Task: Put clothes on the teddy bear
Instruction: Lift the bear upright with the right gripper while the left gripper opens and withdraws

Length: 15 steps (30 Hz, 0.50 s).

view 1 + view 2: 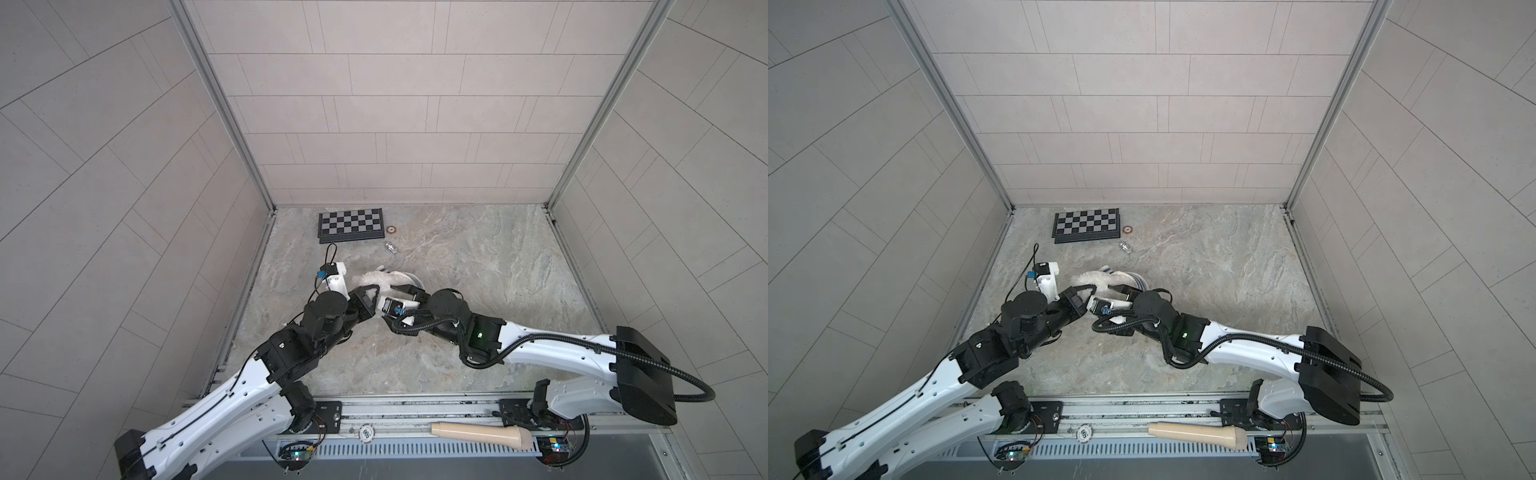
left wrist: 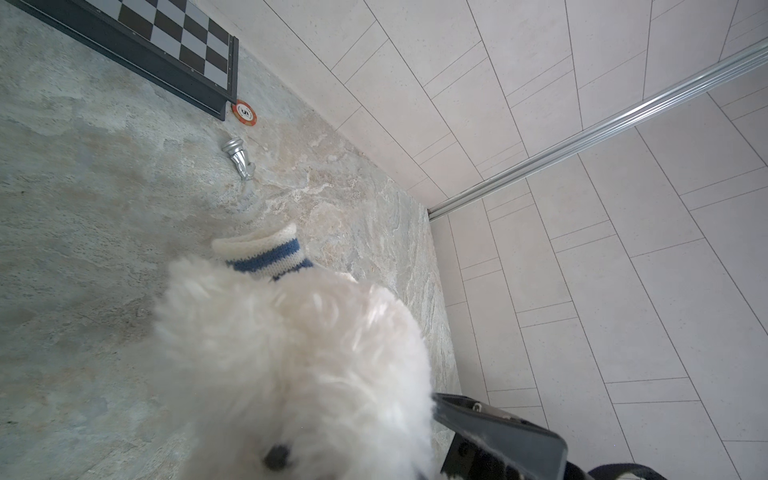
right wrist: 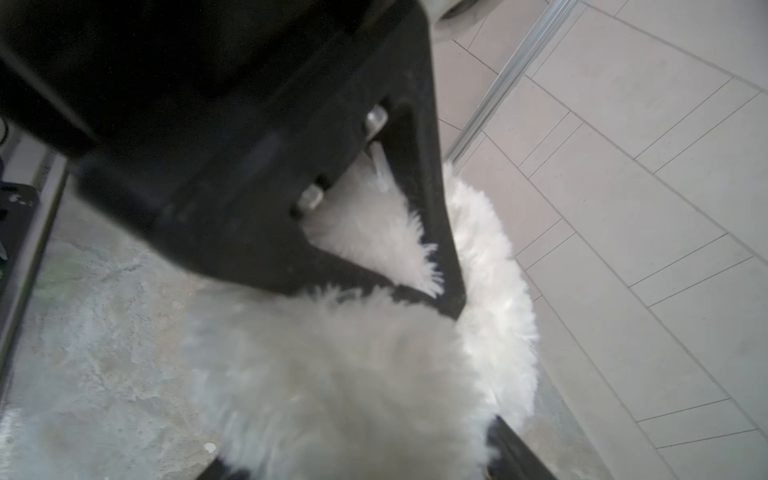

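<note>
Teddy bear [image 1: 376, 277]: lying crosswise mid-frame between both arms; left gripper [image 3: 451, 305] pinching its fur, closed tight; right gripper [image 1: 405, 291] straddling it, jaws apart.

White teddy bear [image 2: 291, 365], cream knit sleeve [image 2: 266, 249] with blue stripes, black-and-grey checked chessboard [image 1: 351, 224], silver chess piece [image 2: 237, 156], orange token [image 2: 244, 114]

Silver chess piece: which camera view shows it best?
The left wrist view: the silver chess piece lies on its side, close and sharp. In both top views the piece is only a tiny glint. The right wrist view misses it.
</note>
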Tool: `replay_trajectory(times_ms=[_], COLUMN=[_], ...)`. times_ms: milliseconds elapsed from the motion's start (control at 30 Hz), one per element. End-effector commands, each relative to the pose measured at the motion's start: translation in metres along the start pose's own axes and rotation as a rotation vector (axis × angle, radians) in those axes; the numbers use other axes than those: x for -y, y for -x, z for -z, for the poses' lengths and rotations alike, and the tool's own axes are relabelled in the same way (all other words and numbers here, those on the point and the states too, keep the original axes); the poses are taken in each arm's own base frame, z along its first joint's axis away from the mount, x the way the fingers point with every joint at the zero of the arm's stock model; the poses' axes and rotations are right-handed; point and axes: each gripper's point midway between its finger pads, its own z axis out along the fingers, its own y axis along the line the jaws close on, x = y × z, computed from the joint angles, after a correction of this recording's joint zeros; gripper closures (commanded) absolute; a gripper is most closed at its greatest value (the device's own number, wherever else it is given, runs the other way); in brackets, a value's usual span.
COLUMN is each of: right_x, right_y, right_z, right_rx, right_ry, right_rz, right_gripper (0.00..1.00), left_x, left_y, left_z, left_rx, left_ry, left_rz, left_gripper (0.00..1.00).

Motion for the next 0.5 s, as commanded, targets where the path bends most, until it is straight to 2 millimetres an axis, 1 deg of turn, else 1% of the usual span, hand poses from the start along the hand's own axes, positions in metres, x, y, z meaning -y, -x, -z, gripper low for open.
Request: replay_trajectory(times_ms=[0, 200, 233, 300, 367, 400, 433, 467], right_x=[0.007, 0.007, 0.006, 0.006, 0.007, 0.007, 0.010, 0.011], right_y=[0.000, 0.004, 0.002, 0.001, -0.001, -0.003, -0.003, -0.004], right_z=[-0.005, 0.000, 0.001, 0.004, 0.009, 0.012, 0.015, 0.019], right_rx=[0.012, 0.034, 0.032, 0.026, 0.025, 0.021, 0.019, 0.019], right_ry=[-0.053, -0.051, -0.051, -0.047, -0.045, -0.039, -0.034, -0.017], right_rz=[0.034, 0.035, 0.029, 0.018, -0.012, -0.024, -0.046, -0.077], right_gripper=[0.47, 0.79, 0.84, 0.89, 0.93, 0.97, 1.00, 1.00], left_x=[0.029, 0.022, 0.022, 0.022, 0.020, 0.021, 0.022, 0.024], left_y=[0.000, 0.000, 0.001, 0.002, 0.004, 0.004, 0.004, 0.005], left_z=[0.003, 0.004, 0.004, 0.006, 0.008, 0.009, 0.010, 0.011], left_rx=[-0.020, -0.001, 0.003, 0.009, 0.021, 0.025, 0.026, 0.025], left_ry=[-0.130, -0.121, -0.126, -0.128, -0.119, -0.124, -0.128, -0.135], left_rz=[0.035, 0.035, 0.030, 0.004, -0.030, -0.047, -0.068, -0.091], left_gripper=[1.00, 1.00, 0.97, 0.86, 0.69, 0.60, 0.53, 0.48])
